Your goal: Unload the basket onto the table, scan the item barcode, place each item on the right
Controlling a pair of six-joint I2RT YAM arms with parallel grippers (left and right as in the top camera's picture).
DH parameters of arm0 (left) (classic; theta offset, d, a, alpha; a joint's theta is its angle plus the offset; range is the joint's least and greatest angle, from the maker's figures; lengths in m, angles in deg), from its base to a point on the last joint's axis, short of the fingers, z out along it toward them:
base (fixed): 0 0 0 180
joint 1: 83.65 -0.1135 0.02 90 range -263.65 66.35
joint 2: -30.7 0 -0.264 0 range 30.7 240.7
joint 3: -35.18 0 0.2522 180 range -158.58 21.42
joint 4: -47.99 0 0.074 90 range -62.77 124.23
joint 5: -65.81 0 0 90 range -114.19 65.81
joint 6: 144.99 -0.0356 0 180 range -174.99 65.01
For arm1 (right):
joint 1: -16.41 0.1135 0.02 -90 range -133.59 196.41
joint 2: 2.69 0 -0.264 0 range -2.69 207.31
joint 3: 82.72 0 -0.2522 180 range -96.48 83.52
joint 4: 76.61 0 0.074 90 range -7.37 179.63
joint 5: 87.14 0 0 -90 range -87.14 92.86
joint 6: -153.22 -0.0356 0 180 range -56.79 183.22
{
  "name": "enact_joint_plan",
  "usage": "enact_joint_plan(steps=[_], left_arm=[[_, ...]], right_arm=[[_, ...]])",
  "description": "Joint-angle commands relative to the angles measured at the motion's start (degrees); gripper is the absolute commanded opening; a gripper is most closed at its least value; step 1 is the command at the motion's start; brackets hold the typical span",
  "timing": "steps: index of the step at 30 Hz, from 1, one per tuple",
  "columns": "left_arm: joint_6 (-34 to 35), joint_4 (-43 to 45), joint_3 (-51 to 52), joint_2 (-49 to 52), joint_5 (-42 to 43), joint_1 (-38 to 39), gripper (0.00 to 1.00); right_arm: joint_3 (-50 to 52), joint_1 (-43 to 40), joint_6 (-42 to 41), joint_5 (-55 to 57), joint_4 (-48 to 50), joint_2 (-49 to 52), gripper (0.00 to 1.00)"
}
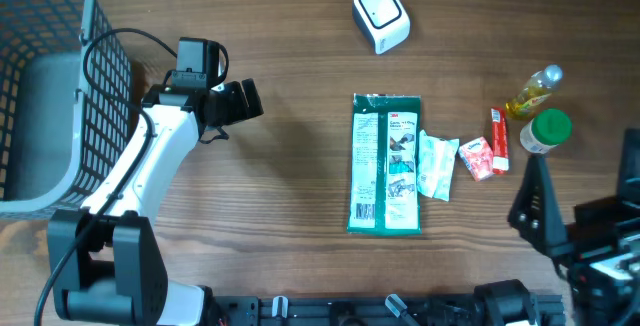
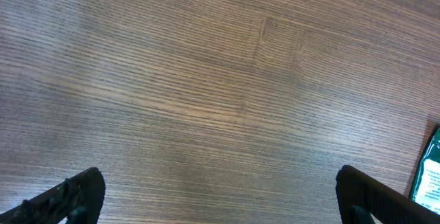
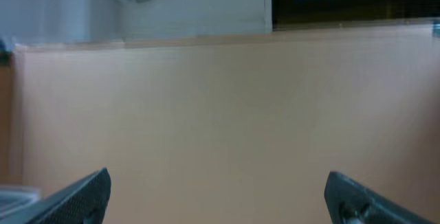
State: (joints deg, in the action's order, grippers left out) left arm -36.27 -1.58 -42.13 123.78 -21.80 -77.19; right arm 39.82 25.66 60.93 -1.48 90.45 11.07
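Green packet (image 1: 386, 164) flat in the middle of the surface (image 1: 290, 216), printed side up; probable barcode (image 1: 364, 209) at its near-left corner, too small to be sure. White scanner (image 1: 381, 16) well apart, by the far edge. Left fingers (image 1: 240, 103) spread wide, empty, over bare wood left of the packet. Right fingers (image 1: 532, 206) equally wide and empty, raised high at the right side. Best to pinch 1 long edge clear of the code, then turn that code toward the scanner's face.

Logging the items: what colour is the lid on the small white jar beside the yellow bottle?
Green. The round jar lid shows best in the overhead view.
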Motion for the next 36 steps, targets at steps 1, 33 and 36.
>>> enact_joint_plan(steps=[1, 33, 36], left_arm=[[-0.31, 0.20, -0.42, -0.13, -0.76, -0.24, 1.00], [-0.31, 0.22, -0.42, -0.13, -0.76, -0.24, 1.00], [-0.31, 0.22, -0.42, -0.13, -0.76, -0.24, 1.00]], right_arm=[[9.22, -0.35, -2.40, -1.79, 11.82, -4.72, 1.00], [43.41, -0.50, -2.21, 1.51, 14.27, -13.57, 1.00], [43.41, -0.50, -2.21, 1.51, 5.70, -13.57, 0.99]])
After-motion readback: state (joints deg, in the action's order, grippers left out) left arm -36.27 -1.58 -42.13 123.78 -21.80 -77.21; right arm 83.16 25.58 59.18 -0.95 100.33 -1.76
